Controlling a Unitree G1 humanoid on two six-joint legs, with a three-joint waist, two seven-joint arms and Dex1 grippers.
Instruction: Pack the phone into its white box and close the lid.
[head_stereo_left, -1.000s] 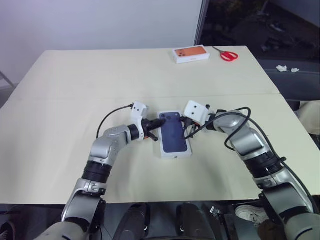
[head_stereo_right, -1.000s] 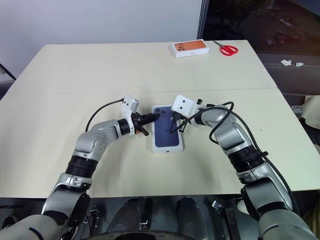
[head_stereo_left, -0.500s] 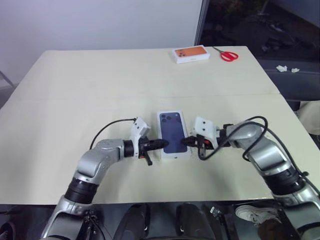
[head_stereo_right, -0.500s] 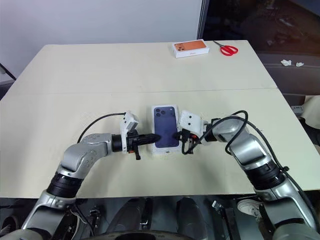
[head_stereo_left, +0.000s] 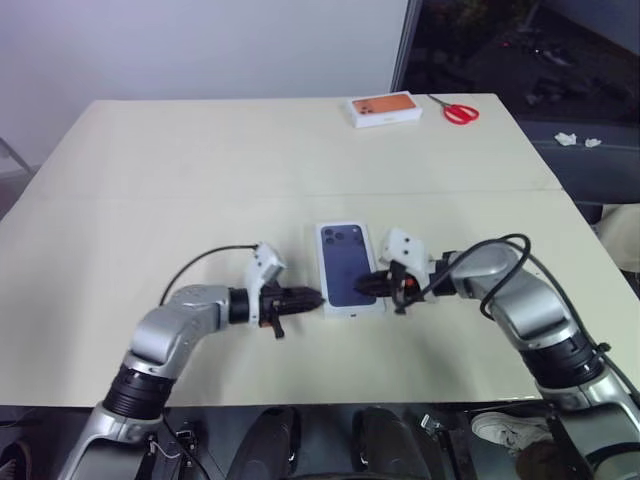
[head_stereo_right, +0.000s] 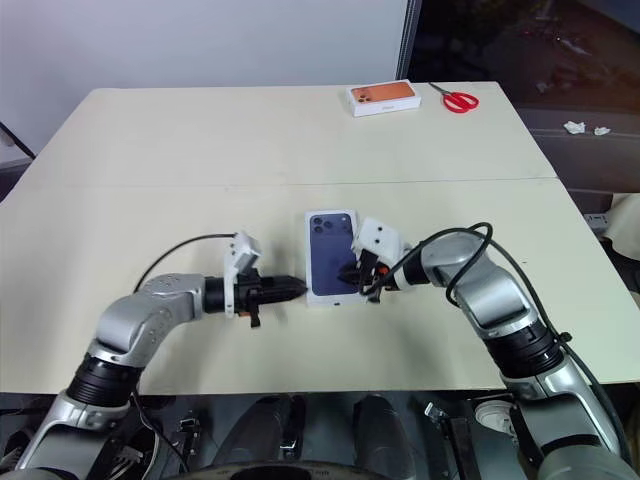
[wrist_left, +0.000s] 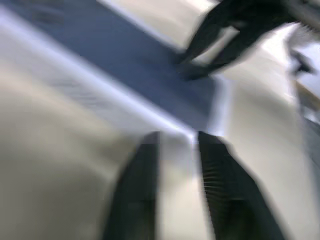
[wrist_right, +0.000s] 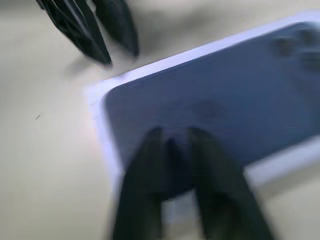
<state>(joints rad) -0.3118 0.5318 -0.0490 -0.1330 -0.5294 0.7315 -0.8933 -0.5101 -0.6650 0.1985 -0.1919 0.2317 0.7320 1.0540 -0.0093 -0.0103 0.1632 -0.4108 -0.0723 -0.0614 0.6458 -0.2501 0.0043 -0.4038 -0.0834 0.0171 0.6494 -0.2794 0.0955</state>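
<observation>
The white box lies shut in the middle of the table. The lid sits on it, with its dark blue phone picture facing up. The phone is hidden. My left gripper lies low on the table just left of the box's near corner and points at it. Its fingers are a little apart and hold nothing. My right gripper reaches in from the right over the lid's near right edge. Its fingers are slightly parted above the blue picture and are empty.
A second white box with an orange phone picture and red scissors lie at the table's far right edge. The table's seam runs across behind the box. A dark floor with small white scraps lies past the right edge.
Both grippers have drawn back along the box toward its near end. The left one has slid left, off the lid. The fingers of both, shut before, now stand apart.
</observation>
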